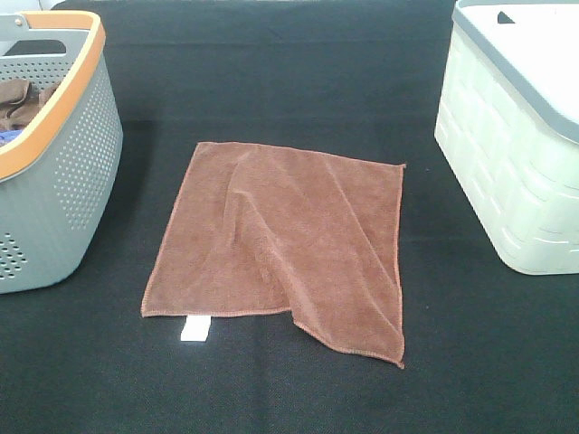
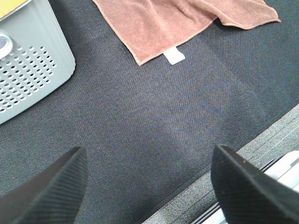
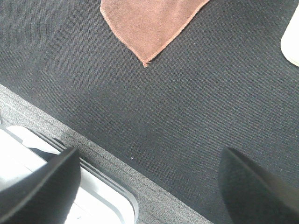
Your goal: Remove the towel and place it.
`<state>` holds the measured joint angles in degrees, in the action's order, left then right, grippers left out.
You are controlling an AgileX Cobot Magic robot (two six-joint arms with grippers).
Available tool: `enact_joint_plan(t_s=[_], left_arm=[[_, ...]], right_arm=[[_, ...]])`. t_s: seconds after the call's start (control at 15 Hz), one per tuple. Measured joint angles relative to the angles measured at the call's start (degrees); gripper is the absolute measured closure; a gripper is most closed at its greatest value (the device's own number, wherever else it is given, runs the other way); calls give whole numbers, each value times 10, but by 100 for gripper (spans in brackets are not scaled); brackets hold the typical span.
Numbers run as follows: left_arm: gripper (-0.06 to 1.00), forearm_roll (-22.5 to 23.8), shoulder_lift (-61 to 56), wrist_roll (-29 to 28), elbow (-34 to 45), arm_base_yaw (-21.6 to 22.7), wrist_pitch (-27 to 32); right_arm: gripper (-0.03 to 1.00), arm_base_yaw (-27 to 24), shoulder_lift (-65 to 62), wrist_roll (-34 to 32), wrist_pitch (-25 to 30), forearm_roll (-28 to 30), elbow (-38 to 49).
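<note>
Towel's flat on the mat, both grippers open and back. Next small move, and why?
Probably bring the right gripper forward and down toward the towel's near corner. That corner points at it across bare mat and looks slightly lifted, so it's an easy pinch. Both grippers are empty with jaws wide; the left gripper faces the tag edge, which lies flat.

The grey basket [image 1: 54,154] and the white basket [image 1: 516,136] are cut off by the picture's edges. Brown cloths [image 1: 23,99] inside the grey basket are mostly hidden. Only parts of the towel [image 2: 187,21] are shown in both wrist views.
</note>
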<state>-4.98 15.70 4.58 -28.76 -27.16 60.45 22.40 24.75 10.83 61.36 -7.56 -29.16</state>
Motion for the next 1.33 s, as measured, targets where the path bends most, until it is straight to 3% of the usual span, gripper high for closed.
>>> enact_joint_plan(t_s=[0.2, 0.27, 0.53, 0.67, 0.87, 1.33], left_arm=[[24, -1, 0, 0, 0, 7, 0], [24, -1, 0, 0, 0, 35, 0], [24, -1, -25, 0, 0, 240, -2], [24, -1, -74, 0, 0, 288, -2], [24, -1, -151, 0, 0, 293, -2], [24, -1, -160, 0, 0, 293, -2]], right_arm=[[20, -15, -1, 0, 0, -3, 0], [20, -38, -7, 0, 0, -3, 0], [20, -185, -120, 0, 0, -5, 0], [20, -207, -190, 0, 0, -6, 1], [20, -208, -249, 0, 1, -7, 1], [20, -208, -252, 0, 1, -9, 1]])
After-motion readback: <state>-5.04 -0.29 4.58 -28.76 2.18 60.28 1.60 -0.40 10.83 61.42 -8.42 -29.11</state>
